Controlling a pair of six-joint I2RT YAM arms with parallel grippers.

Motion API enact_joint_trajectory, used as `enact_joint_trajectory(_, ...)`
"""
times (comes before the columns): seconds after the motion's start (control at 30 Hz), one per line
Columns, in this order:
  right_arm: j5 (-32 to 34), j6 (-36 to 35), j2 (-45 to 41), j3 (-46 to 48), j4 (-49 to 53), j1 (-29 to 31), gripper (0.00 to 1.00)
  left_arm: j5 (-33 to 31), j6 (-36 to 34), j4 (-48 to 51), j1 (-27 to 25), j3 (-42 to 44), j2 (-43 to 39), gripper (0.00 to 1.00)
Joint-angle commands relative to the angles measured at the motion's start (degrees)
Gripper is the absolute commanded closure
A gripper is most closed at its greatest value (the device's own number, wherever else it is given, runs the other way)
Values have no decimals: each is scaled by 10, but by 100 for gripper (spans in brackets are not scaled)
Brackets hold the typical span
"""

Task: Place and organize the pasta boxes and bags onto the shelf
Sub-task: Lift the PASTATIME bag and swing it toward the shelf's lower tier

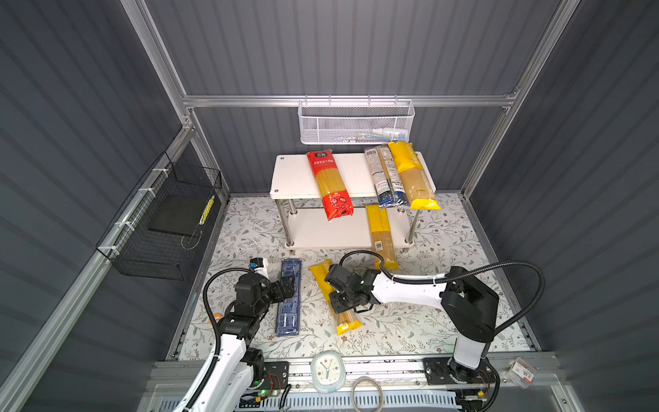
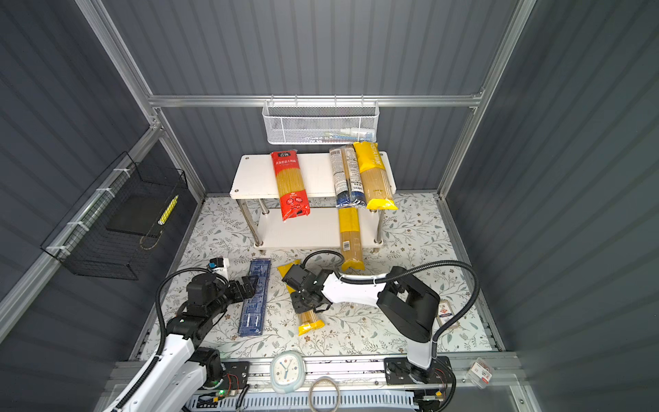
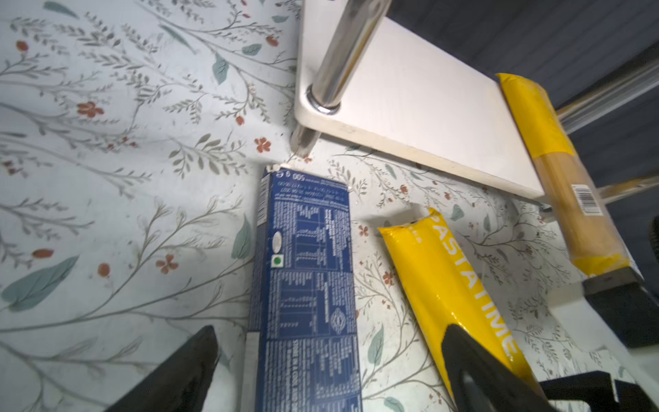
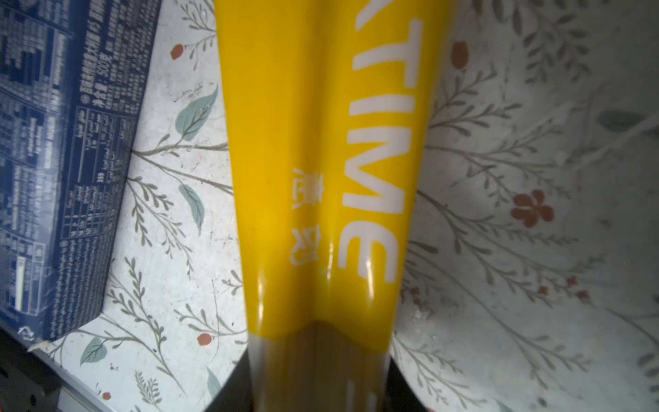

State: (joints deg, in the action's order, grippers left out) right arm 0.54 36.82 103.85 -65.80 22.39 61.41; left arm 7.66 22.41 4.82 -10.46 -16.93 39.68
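A dark-blue pasta box [image 1: 289,303] [image 2: 255,303] lies flat on the floral mat. My left gripper [image 1: 290,283] [image 3: 331,360] stands open astride it, fingers apart from its sides. Beside it lies a yellow PASTATIME bag [image 1: 345,321] [image 4: 313,142], and my right gripper [image 1: 342,303] [image 4: 317,378] is shut on its middle. On the top board of the white shelf [image 1: 296,174] lie a red bag [image 1: 330,185], a clear bag with a blue end [image 1: 387,178] and a yellow bag [image 1: 413,174]. Another yellow bag [image 1: 381,235] rests on the lower board, sticking out over the front.
A white mesh basket [image 1: 356,123] hangs on the back rail above the shelf. A black wire basket [image 1: 160,221] hangs on the left wall. A small white part of my left arm shows left of the box. A clock [image 1: 328,371] sits at the front edge.
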Motion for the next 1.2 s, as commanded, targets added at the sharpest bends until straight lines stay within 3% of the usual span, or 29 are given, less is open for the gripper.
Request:
enact_joint_trajectory(0.0, 26, -19, -49, 0, -50, -2, 92, 46, -23, -55, -3, 8, 19, 1)
enact_joint_trajectory(0.63, 75, -1, -173, 69, -87, -5, 95, 69, -29, -84, -3, 14, 41, 1)
enact_joint_trajectory(1.17, 47, -3, -183, 61, -168, -85, 95, 65, -28, -83, -3, 15, 35, 1)
